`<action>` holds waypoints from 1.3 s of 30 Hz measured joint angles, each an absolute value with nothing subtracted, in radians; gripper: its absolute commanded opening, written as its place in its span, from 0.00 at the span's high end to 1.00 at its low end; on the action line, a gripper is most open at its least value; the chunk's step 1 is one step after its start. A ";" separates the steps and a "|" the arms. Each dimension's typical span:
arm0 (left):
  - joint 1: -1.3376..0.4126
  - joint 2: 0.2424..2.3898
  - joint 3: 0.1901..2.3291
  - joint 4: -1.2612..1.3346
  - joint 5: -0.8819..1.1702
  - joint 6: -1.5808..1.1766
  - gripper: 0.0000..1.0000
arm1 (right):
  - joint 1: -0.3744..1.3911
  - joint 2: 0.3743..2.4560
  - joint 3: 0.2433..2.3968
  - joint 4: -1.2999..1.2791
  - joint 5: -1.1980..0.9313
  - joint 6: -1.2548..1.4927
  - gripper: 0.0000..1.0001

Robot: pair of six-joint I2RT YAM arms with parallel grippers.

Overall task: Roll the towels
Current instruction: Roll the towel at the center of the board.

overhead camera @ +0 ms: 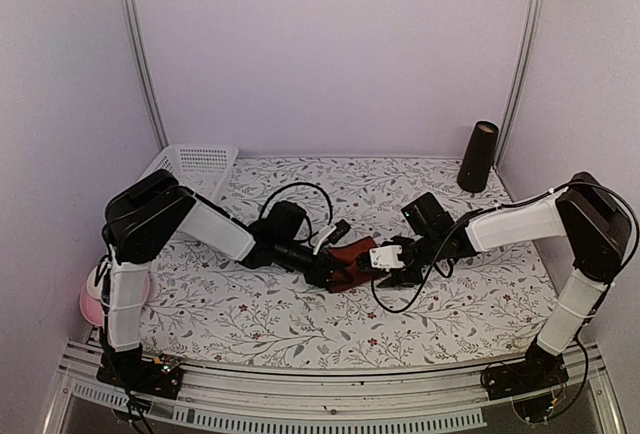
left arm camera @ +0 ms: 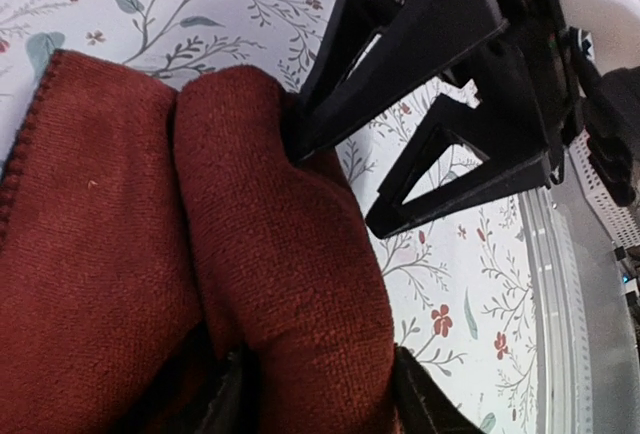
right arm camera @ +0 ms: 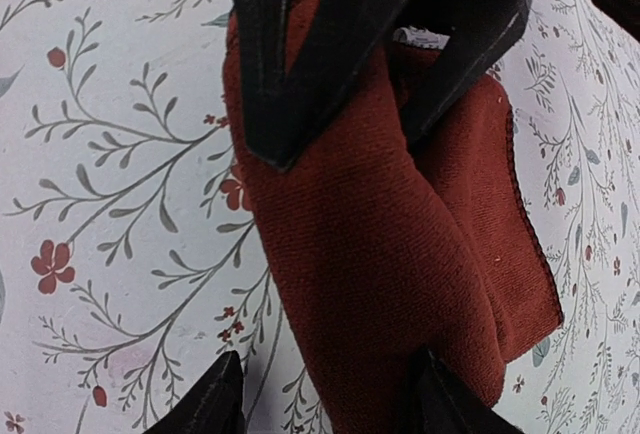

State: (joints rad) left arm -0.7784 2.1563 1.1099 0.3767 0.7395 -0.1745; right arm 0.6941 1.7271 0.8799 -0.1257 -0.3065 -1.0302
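The dark red-maroon towel (overhead camera: 352, 257) lies partly rolled in the middle of the flowered table. In the left wrist view its roll (left arm camera: 280, 284) fills the gap between my left gripper's (left arm camera: 320, 399) fingers, which press it from both sides. In the top view the left gripper (overhead camera: 327, 270) is at the towel's left end and the right gripper (overhead camera: 385, 264) at its right end. My right gripper (right arm camera: 330, 399) is open and straddles the roll (right arm camera: 370, 254): one finger touches the cloth, the other (right arm camera: 215, 399) stands apart over bare table. The checked towel is out of view.
A white slotted basket (overhead camera: 195, 166) sits at the back left. A dark cylinder (overhead camera: 478, 157) stands at the back right. Black cables loop over the table behind the left gripper (overhead camera: 300, 194) and in front of the right one (overhead camera: 400, 304). A pink object (overhead camera: 93, 299) sits beyond the table's left edge.
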 measured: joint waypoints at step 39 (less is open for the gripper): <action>-1.023 1.861 0.835 0.447 0.052 0.397 0.15 | 0.684 1.864 1.099 -0.342 -0.352 -1.006 0.75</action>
State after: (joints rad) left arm -1.0229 1.8614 0.8352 0.4473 0.0517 0.3973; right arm 0.6838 1.8645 1.0992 -0.3420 -0.3523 -1.0058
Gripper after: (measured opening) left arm 0.877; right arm 0.253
